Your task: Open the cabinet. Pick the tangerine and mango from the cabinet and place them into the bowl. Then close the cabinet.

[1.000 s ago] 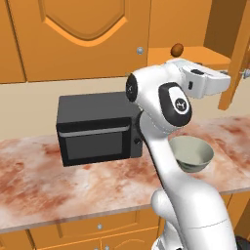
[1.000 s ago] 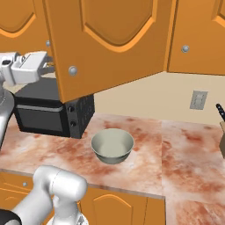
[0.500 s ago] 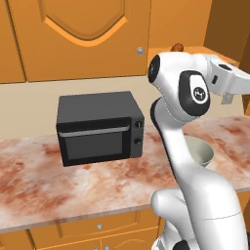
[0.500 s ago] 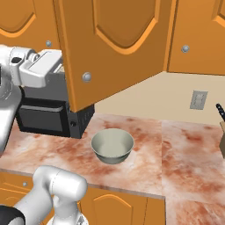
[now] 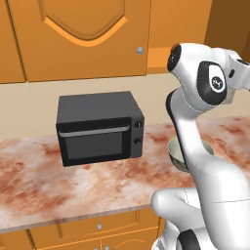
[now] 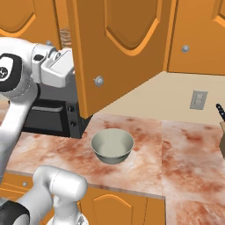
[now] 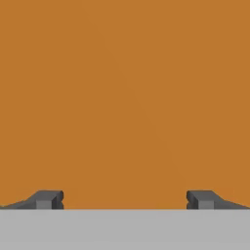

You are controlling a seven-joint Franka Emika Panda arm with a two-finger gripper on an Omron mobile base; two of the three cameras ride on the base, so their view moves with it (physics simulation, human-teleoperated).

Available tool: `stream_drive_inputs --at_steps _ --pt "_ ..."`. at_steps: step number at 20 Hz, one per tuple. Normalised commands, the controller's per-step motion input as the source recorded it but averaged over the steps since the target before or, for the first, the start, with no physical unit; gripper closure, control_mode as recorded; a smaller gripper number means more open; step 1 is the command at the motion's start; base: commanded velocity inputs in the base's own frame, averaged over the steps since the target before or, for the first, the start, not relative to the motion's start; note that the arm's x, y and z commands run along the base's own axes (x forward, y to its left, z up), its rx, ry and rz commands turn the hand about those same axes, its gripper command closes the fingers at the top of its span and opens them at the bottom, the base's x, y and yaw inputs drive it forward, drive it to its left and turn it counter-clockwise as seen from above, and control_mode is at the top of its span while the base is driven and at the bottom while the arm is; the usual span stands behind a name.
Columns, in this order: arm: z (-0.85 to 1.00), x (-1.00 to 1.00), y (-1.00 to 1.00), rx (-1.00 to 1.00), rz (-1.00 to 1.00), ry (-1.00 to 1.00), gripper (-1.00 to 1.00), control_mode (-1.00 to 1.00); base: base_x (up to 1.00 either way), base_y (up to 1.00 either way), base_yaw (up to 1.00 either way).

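Both claw [image 7: 125,199] tips face cabinet [image 7: 125,97] wood

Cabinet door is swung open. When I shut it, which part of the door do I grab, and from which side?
Probably the round silver knob, low on the cabinet door beside its free edge. It is the only part that stands proud of the panelled front face. So bring the open gripper square at that face and close the fingers across the knob.

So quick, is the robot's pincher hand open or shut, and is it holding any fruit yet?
Gripper: open, jaws spread wide, holding nothing; only plain orange wood in front of it.
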Motion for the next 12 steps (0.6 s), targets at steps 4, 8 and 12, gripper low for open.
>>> stream_drive_inputs --at_steps 4,8,12 --pt "0.0 -0.5 0.22 -0.04 0.12 -0.07 -1.0 -1.0 0.0 0.0 0.0" --pt "0.0 -0.99 0.32 -0.08 0.22 -0.15 -1.0 -1.0 0.0 0.0 0.0" --pt "0.0 -1.0 0.34 -0.11 0.29 -0.17 -1.0 -1.0 0.0 0.0 0.0"
